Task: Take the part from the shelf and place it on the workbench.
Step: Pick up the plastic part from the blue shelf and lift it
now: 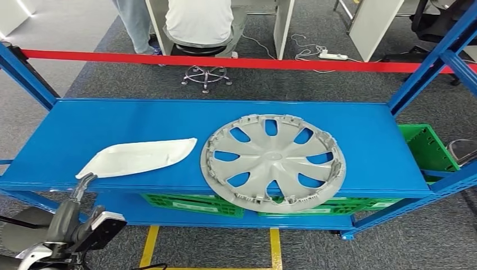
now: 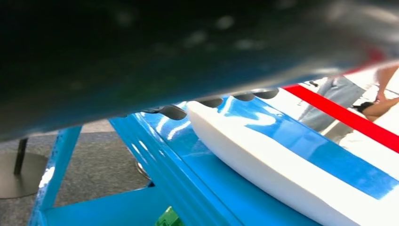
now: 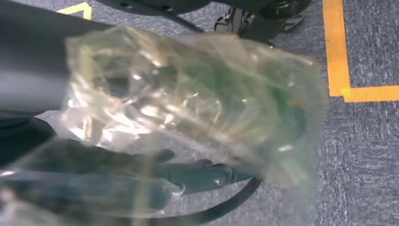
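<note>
White part (image 1: 136, 157) lies flat on blue shelf (image 1: 73, 121), long axis across it, blunter end toward grey wheel cover (image 1: 274, 162). Our left hand (image 1: 84, 185) near tapered tip; grip unclear. Right hand (image 3: 155, 169) behind clear wrap, grip unclear.

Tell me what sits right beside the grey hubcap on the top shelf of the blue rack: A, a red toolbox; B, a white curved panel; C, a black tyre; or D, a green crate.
B: a white curved panel lies on the blue shelf just to one side of the grey hubcap; the green crates sit on the level below.
</note>
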`<control>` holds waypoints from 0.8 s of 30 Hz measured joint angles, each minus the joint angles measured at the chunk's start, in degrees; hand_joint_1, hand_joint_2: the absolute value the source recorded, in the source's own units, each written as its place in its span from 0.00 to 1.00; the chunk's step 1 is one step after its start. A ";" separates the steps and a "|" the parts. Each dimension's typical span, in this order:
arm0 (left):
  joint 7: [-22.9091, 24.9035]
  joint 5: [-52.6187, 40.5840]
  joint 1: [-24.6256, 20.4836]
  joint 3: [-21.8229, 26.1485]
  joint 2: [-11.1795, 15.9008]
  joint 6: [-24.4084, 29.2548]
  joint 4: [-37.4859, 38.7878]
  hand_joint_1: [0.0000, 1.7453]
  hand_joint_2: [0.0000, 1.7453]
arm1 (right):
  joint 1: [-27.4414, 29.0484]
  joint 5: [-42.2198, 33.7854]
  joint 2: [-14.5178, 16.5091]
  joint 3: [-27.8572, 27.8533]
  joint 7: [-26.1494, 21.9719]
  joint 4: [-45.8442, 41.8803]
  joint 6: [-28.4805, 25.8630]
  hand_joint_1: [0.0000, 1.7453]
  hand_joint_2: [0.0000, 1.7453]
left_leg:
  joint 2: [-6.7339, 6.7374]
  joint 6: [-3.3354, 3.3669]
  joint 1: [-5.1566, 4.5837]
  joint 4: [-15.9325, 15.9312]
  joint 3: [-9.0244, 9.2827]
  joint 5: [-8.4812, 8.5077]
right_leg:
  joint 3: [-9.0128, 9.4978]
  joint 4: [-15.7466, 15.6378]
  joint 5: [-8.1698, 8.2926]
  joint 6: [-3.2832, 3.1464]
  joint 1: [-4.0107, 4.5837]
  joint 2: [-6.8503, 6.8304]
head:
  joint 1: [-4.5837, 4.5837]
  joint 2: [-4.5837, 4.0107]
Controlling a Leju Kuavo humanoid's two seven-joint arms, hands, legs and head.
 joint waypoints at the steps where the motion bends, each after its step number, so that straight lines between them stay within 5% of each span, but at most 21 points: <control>1: 0.18 -0.16 -0.14 -0.29 0.15 0.20 0.05 0.00 0.00 | 0.00 0.01 -0.01 0.00 0.00 0.01 -0.01 0.00 0.00 | 0.01 0.07 -0.03 0.01 -0.01 -0.01 | 0.20 -0.11 0.07 0.12 -0.03 0.01 | -0.01 0.00; 4: 1.40 -1.73 -0.55 -1.12 0.60 1.37 0.20 0.00 0.00 | 0.03 0.11 -0.01 0.00 0.00 0.04 -0.01 0.00 0.00 | 0.01 0.26 -0.12 0.05 -0.02 -0.01 | 0.50 -0.29 0.20 0.52 -0.14 0.02 | -0.01 0.00; 8: 3.60 -6.55 -1.07 -2.83 1.39 4.55 0.29 0.00 1.00 | 0.03 0.30 0.00 0.00 0.06 0.07 0.01 0.00 0.00 | 0.01 0.46 -0.26 0.07 0.00 -0.03 | 0.48 -0.34 0.16 1.10 -0.28 0.00 | -0.02 0.00; 17: 6.24 -15.73 -1.39 -5.58 2.48 11.52 -0.03 0.00 1.00 | 0.06 0.52 0.01 -0.01 0.17 0.07 0.09 0.00 0.00 | 0.01 0.48 -0.16 0.04 0.14 0.03 | 0.39 -0.23 0.18 1.15 -0.18 0.00 | -0.03 0.00; 24: 14.28 -26.46 -1.73 -4.98 4.13 12.62 -0.39 0.00 1.00 | 0.05 0.99 0.01 -0.01 0.81 0.07 0.09 0.00 0.00 | 0.01 0.36 -0.12 0.01 0.14 0.11 | 0.43 -0.15 0.18 1.15 -0.16 0.01 | -0.04 0.00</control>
